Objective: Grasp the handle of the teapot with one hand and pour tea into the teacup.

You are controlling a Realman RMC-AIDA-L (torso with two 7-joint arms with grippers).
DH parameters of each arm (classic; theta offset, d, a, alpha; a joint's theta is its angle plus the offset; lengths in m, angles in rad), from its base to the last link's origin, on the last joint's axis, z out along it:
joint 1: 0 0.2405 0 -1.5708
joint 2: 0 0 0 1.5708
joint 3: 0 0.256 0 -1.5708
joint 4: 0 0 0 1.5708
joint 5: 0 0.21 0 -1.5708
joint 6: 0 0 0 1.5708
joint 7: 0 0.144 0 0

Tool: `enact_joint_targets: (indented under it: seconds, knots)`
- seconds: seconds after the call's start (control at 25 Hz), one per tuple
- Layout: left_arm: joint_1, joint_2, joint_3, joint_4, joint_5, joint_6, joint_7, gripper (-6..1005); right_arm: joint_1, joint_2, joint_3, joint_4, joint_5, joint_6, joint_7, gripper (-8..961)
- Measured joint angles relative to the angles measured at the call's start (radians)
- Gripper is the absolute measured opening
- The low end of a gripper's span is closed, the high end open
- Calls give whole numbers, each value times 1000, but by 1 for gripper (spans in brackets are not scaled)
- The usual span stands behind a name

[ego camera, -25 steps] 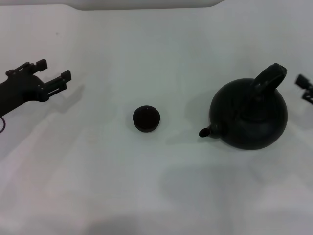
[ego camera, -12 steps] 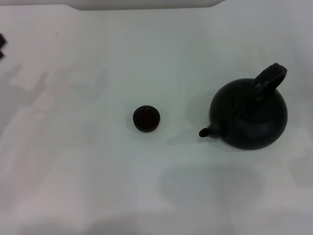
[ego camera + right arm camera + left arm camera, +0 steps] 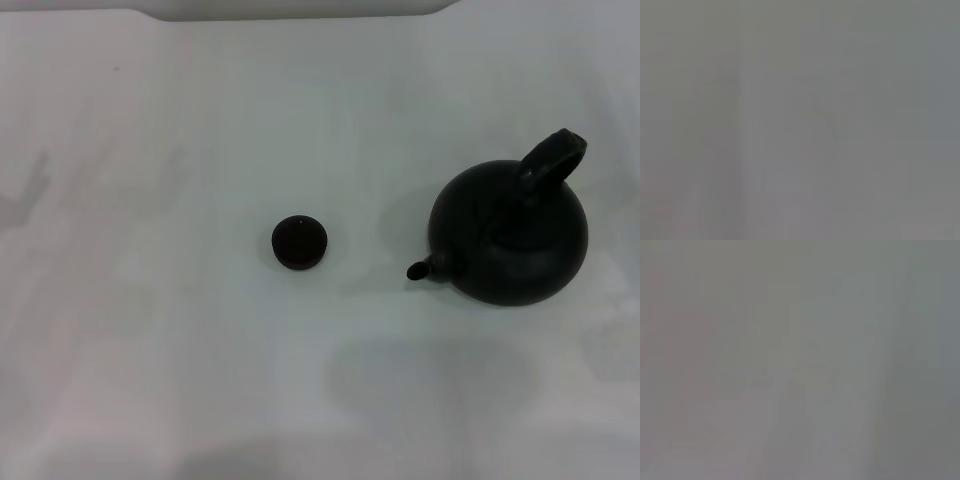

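Note:
The large round black teapot (image 3: 510,235) stands upright on the white table at the right in the head view, its short spout (image 3: 420,268) pointing left toward the cup. Its thick black arched handle (image 3: 550,160) rises over the top, free of any grip. The tiny dark teacup (image 3: 299,242) stands at the middle of the table, well left of the spout. Neither gripper shows in any view; both wrist views show only a plain grey surface.
The white table (image 3: 200,380) spreads around both objects. A raised white edge (image 3: 300,8) runs along the back. Faint shadows lie at the far left and the lower right of the table.
Both grippers have left the head view: the left one withdrew off the left edge, the right one off the right edge. The teapot and teacup have not moved.

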Motion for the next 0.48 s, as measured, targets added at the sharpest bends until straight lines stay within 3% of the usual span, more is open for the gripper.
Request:
enact_joint_targets:
  seconds: [0.16, 0.48]
  knots:
    - [14, 2, -1, 1, 6, 10, 0, 775, 37, -1, 1, 99, 106, -45, -67, 867]
    - [34, -4, 4, -6, 12, -11, -36, 774, 63, -2, 2, 133, 136, -78, -103, 864]
